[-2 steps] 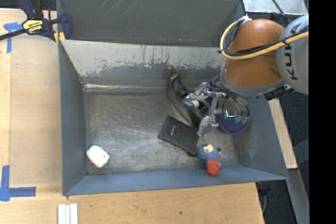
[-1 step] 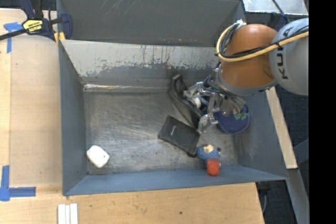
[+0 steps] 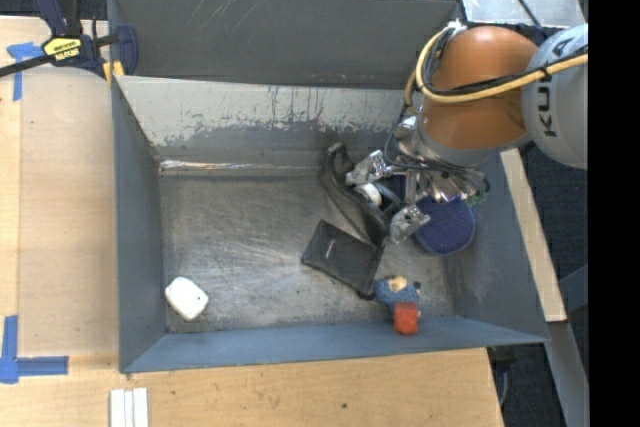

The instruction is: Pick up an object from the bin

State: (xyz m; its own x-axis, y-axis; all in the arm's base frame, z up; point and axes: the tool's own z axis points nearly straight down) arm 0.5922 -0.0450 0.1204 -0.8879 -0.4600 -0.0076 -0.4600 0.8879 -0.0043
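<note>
Camera view shows the jaws spread, with a black curved strap (image 3: pixel 342 193) just left of them.

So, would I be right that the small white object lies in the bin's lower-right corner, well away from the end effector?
No: the camera view shows the small white object in the lower-left corner of the bin, well away from the end effector.

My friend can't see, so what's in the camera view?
A robot's claw hangs low in the right of a grey bin, over a curved black strap and a flat black pouch, a round blue thing beside it. A small red-and-blue toy lies at the front, a white lump at the front left.
</note>
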